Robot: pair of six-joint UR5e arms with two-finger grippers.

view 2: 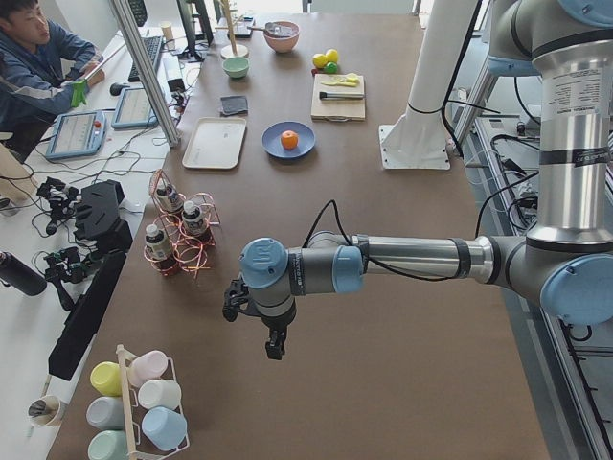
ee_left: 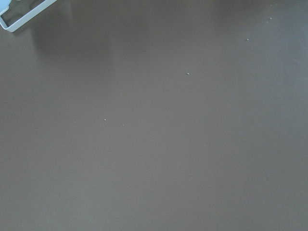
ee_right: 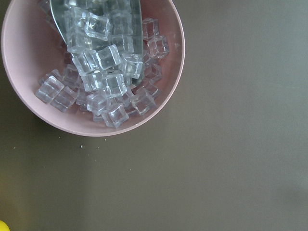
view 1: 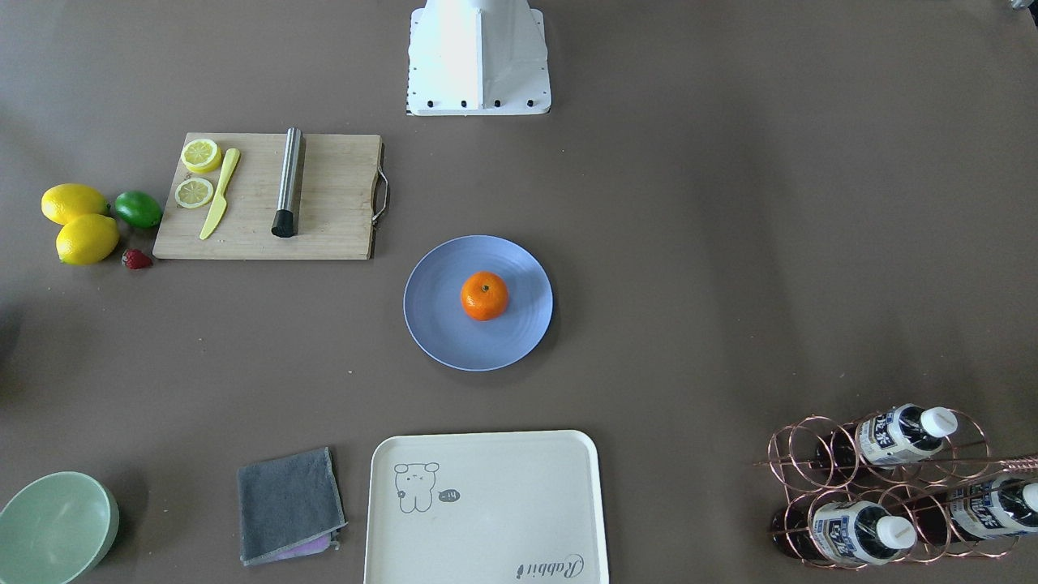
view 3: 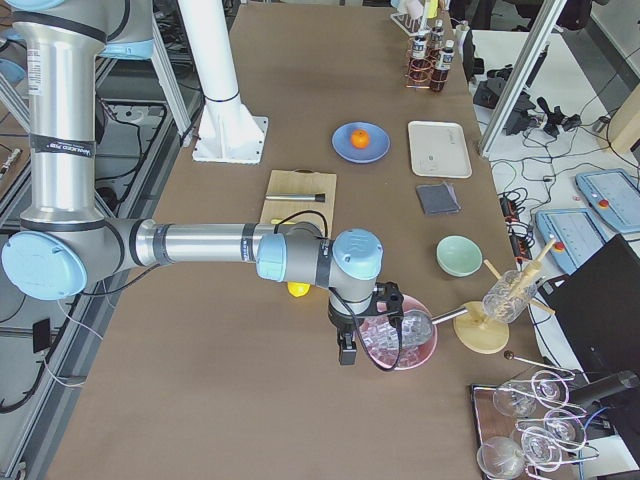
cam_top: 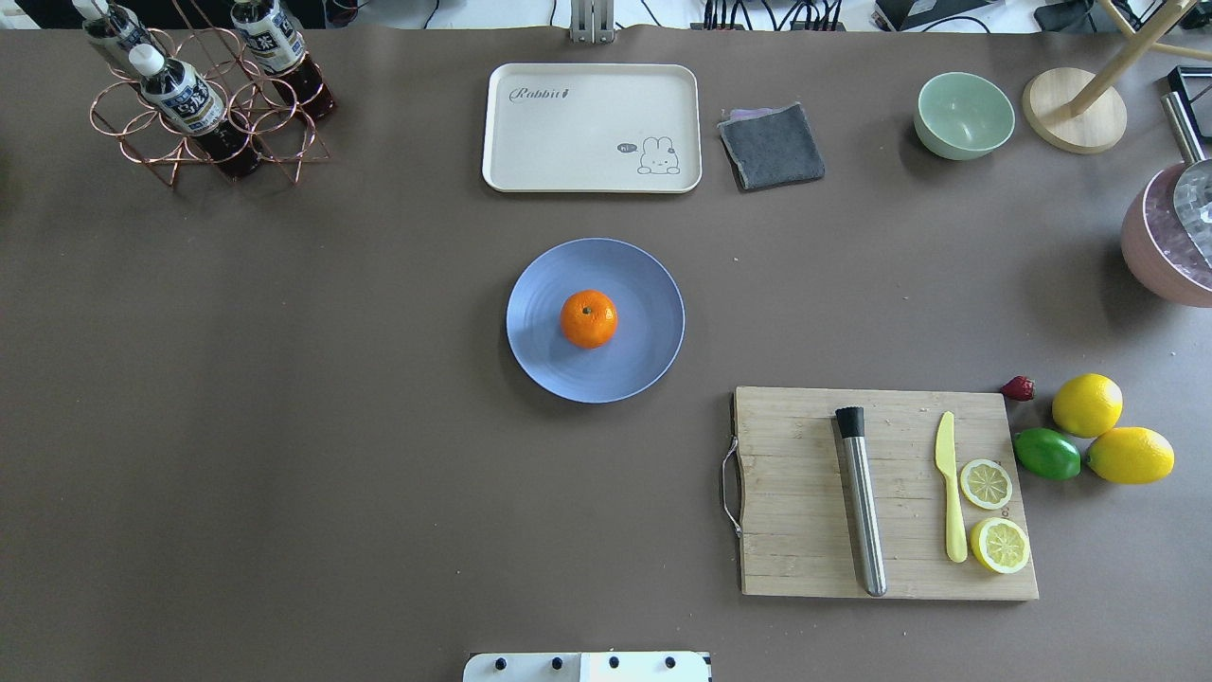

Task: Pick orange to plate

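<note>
The orange (view 1: 484,296) (cam_top: 588,318) rests in the middle of the pale blue plate (view 1: 454,337) (cam_top: 554,365), stem dot up, with nothing touching it. Both also show far off in the side views: orange (view 2: 288,140) (view 3: 360,138), plate (view 2: 272,148) (view 3: 343,146). My left gripper (view 2: 275,345) hangs over bare table near the left end, far from the plate. Beside a pink bowl of ice cubes (view 3: 398,338) (ee_right: 91,67) at the right end hangs my right gripper (view 3: 347,352). Each gripper appears in the side view on its own side, but I cannot tell whether they are open or shut.
A wooden cutting board (cam_top: 805,493) carries a steel muddler (cam_top: 862,502), a yellow knife and lemon slices. Two lemons (cam_top: 1087,404), a lime (cam_top: 1046,453) and a strawberry lie beside it. A cream tray (cam_top: 592,128), grey cloth (cam_top: 772,145), green bowl (cam_top: 964,114) and bottle rack (cam_top: 204,104) line the far edge.
</note>
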